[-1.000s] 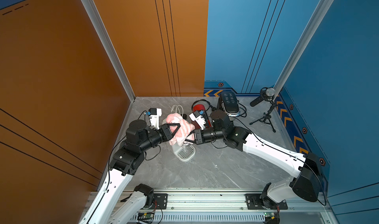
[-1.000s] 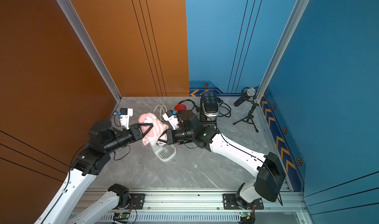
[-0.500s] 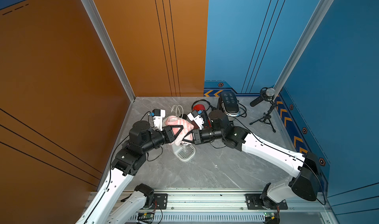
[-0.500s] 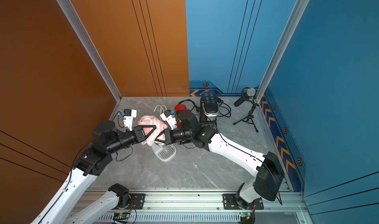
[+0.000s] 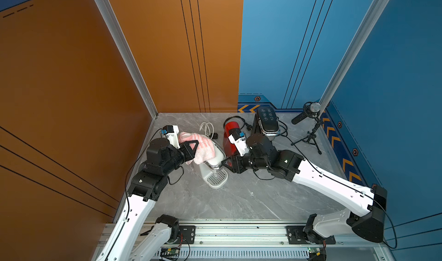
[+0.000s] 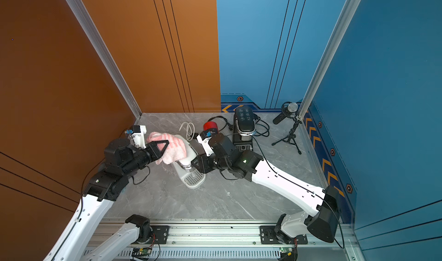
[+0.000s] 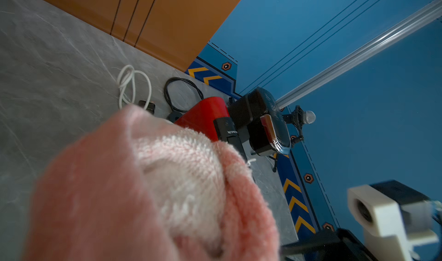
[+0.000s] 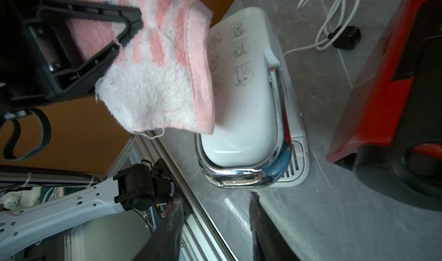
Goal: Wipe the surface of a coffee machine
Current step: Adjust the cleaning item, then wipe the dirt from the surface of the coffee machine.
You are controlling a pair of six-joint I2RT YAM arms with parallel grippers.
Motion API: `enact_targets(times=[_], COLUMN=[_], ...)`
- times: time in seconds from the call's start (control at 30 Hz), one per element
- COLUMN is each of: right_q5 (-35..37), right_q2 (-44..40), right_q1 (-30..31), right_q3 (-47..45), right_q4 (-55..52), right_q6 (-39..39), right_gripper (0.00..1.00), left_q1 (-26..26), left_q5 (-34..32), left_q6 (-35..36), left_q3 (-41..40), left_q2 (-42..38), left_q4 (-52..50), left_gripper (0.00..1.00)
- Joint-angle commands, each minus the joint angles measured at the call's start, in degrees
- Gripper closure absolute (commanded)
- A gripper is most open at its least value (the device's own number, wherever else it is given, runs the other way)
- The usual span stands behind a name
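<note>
Right now my left claw (image 5: 194,147) is clamped on the pink-striped towel (image 5: 204,149), which hangs in the air by the white coffee machine (image 5: 216,177), standing left of the desk's (image 5: 239,200) middle. My right claw (image 8: 216,197) hangs just beside the machine's front, jaws parted, gripping nothing.

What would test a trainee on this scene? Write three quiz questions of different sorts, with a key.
1. True or false: the left gripper is shut on the pink-and-white striped terry towel.
2. The towel hangs closest to: A the red coffee machine; B the white plastic coffee machine; C the black coffee machine?
3. Fill in: the jaws of the right gripper stand ___, holding nothing.
Key: 1 true; 2 B; 3 open.
</note>
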Motion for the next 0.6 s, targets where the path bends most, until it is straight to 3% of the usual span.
enact_targets(times=[0.0,0.3,0.47,0.57], right_q5=[12.36,21.52,28.12,27.17], right_q2=[-0.86,9.08,15.17,16.18], right_q1=[2.01,5.61,5.88,6.1], right_q3=[2.35,10.72,16.13,17.87], right_q4=[-7.24,-7.51,-9.2,-9.5], right_q6=[-6.91,-16.97,-21.09,-22.43], right_gripper=[0.52,0.47,0.39,0.37], left_q1=[2.02,6.01,8.55,9.57], left_q5=[-5.51,-8.26,-6.2,-5.99], left_q6=[5.02,8.68,8.96,8.23], left_q3=[4.74,7.89,3.61,0.45], left_q2=[3.55,12.24,16.37,17.37], left_q4=[-0.38,8.49,17.98,21.25], left_gripper=[1.0,1.0,1.0,1.0])
